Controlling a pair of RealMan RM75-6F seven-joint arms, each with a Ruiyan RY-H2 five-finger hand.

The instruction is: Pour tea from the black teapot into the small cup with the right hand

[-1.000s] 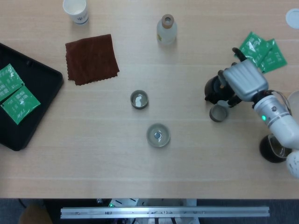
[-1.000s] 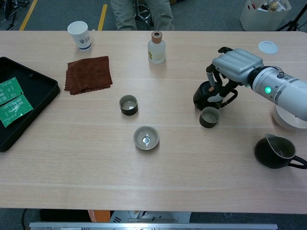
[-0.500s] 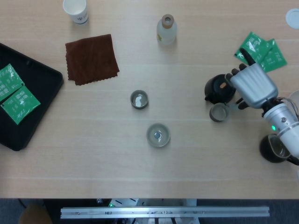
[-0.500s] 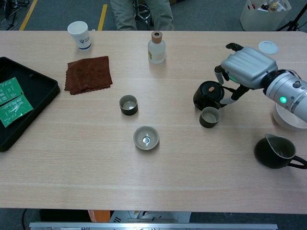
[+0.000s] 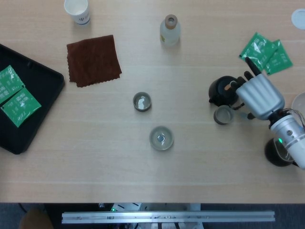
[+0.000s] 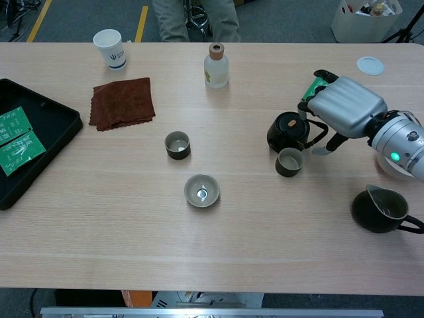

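The black teapot stands on the table at the right, lid on. The small cup sits just in front of it, touching or nearly so. My right hand is close beside the teapot on its right, fingers spread toward the handle side and holding nothing. The teapot's handle is partly hidden by the hand. My left hand is in neither view.
A second cup and a shallow bowl sit mid-table. A black pitcher and white bowl are near my right arm. Green packets, a bottle, brown cloth, paper cup and black tray lie further off.
My right hand has drawn back to the right, from over the teapot to beside it, and its fingers have come off the pot. Teapot and cup have not moved.
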